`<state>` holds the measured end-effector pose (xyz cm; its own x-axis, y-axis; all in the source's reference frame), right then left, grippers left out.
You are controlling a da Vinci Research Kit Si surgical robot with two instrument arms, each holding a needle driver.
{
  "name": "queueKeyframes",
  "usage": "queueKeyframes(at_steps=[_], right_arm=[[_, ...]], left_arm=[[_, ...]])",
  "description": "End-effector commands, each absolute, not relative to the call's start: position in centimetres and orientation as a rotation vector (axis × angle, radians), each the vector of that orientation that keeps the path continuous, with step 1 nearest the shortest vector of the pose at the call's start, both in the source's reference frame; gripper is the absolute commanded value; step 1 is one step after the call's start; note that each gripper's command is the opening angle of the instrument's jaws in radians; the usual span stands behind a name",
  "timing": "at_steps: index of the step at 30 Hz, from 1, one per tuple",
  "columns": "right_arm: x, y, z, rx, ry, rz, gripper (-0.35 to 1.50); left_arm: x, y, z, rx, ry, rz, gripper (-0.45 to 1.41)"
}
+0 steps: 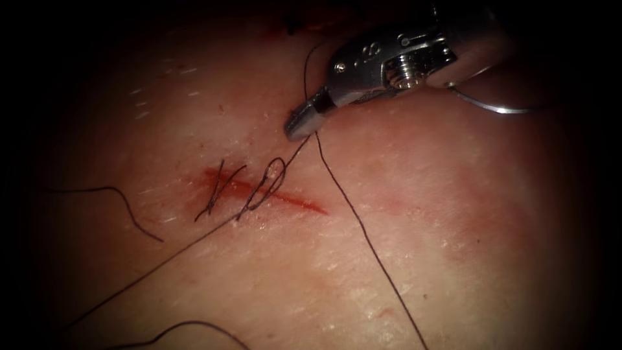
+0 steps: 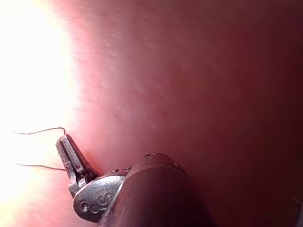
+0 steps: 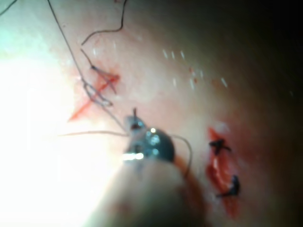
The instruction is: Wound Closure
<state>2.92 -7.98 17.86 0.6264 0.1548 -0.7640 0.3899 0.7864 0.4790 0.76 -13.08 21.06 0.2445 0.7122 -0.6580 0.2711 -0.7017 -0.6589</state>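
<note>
Item: thread (image 1: 363, 227). In your endoscope view two dark strands meet just above the cut (image 1: 291, 198) at centre frame. One runs to the lower left, the other to the lower right. A loose loop and a crossed stitch lie over the cut's left half.
Item: needle (image 1: 495, 109). A silver arc at upper right, beside the wrist of your right tool (image 1: 303, 123), well clear of the cut and in neither tool's jaws. Whether it touches the tissue (image 1: 453, 246) cannot be told.
Item: right tool. It enters from the upper right, jaws clenched on the thread where the strands meet.
Item: loose thread ends (image 1: 123, 204) at far left and bottom.
Item: right wrist view. It adds a second red cut (image 3: 220, 172) with dark knots beside the right tool (image 3: 136, 124).
Item: left wrist view. Your left tool (image 2: 70, 153) sits over bare tissue, jaws closed on the thread (image 2: 40, 131), a strand leaving the tip and another the side.
</note>
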Motion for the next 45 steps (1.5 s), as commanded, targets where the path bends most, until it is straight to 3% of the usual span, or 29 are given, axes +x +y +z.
queueKeyframes(at_steps=[1,11,45], right_arm=[[2.99,-8.0,17.9,0.673,0.901,-0.132,-0.35],[2.96,-7.9,17.8,0.641,0.886,-0.044,-0.35],[2.61,-7.9,18.0,0.585,0.808,-0.047,-0.35]], left_arm=[[0.64,-13.2,21.0,-2.112,-0.899,1.441,-0.45],[1.04,-13.6,20.8,-2.079,-0.888,1.45,-0.45],[0.97,-14.4,20.5,-2.07,-0.918,1.453,-0.45]])
